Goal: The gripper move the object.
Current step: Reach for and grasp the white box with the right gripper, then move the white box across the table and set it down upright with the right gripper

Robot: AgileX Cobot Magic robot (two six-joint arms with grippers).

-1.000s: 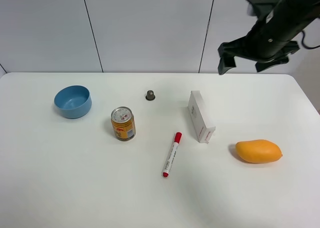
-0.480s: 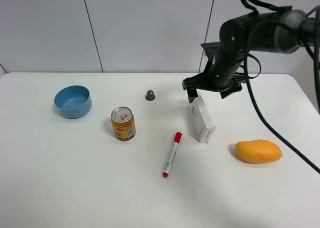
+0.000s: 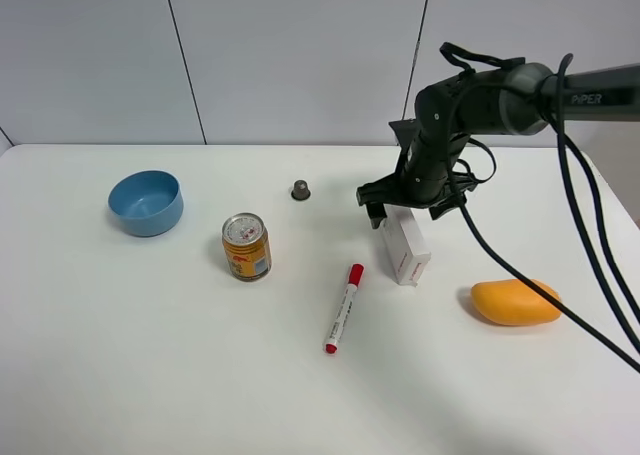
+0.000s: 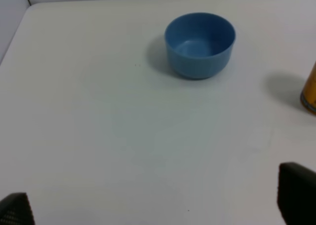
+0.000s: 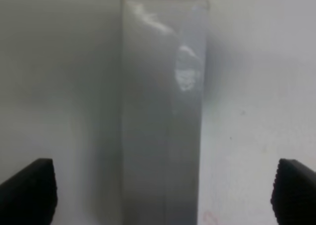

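Long white carton (image 3: pixel 405 250) lying flat, right hand (image 3: pixel 406 211) spread astride its far end

High camera looks down on the whole table (image 3: pixel 150 375), white carton (image 3: pixel 404 243) right of centre. Right wrist camera is in close above that carton (image 5: pixel 163 116), peering along its length. Left wrist camera sits well above the table, well away from the carton, facing the blue bowl (image 4: pixel 200 44), the same bowl (image 3: pixel 146 202) the high view catches.

White desk (image 3: pixel 150 375), six items on it: blue bowl (image 3: pixel 146 202) at left, yellow drink can (image 3: pixel 246 246) upright near it, small grey knob (image 3: pixel 300 189) further back, white carton (image 3: pixel 405 245) right of centre, red-capped marker (image 3: pixel 344 308) beside it, mango (image 3: pixel 516 301) at right.
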